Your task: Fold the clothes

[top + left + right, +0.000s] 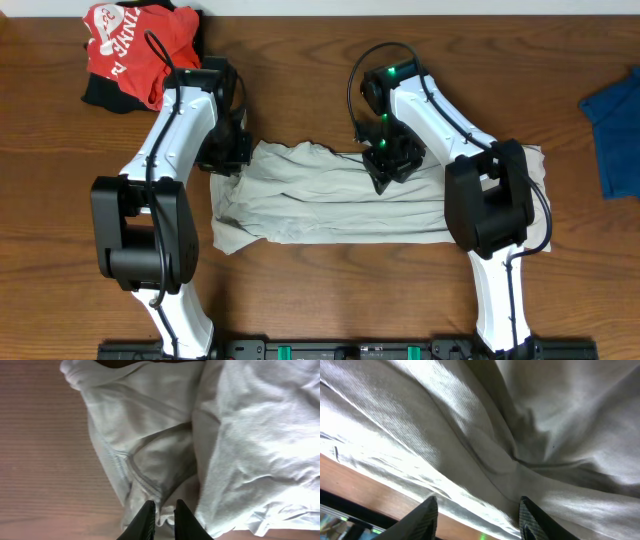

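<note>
Nearest the robot's base is a strip of bare brown wooden counter (330, 300). Beyond it the pale beige shirt (330, 205) lies across the middle of the counter as a wide, wrinkled band. Its right end passes under the right arm.

The left gripper (162, 506) is at the shirt's far left corner. Its fingers are drawn almost together, with nothing held in the narrow gap. The right gripper (477, 505) is at the shirt's far edge, right of centre. It points down at the cloth with its fingers spread wide and nothing caught between them.

Farther back, at the far left corner, a crumpled red garment with white lettering (130, 45) lies on something black. A blue cloth (615, 130) lies at the right edge, well apart from the shirt.
</note>
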Robot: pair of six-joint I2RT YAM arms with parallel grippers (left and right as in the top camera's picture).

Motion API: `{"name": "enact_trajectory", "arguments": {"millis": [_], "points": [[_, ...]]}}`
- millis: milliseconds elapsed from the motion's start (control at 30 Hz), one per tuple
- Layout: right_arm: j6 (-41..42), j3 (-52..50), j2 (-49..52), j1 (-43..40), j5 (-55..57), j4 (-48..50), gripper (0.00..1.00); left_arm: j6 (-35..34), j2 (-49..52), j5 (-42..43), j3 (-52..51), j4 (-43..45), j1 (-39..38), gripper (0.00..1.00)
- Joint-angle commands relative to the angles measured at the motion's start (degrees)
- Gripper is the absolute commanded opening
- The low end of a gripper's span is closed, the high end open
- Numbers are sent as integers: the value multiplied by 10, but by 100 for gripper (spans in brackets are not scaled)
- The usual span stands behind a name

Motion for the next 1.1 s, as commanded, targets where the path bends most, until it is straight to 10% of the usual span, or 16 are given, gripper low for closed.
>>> {"name": "enact_trajectory", "arguments": {"millis": [0,133,300,667,1067], "points": [[21,10,-2,10,-3,-1,51,4,-7,32,-1,-4,2,15],[43,10,-2,10,-3,-7,43,8,-9,73,-1,-4,1,14],[58,10,-2,10,-16,27,1,61,-10,153,-1,-3,-10,13],[40,10,-2,10,-152,105,1,79,-14,182,-1,22,-76,6],[52,10,-2,5,-55,51,5,61,-17,181,-3,75,-106,10]]}}
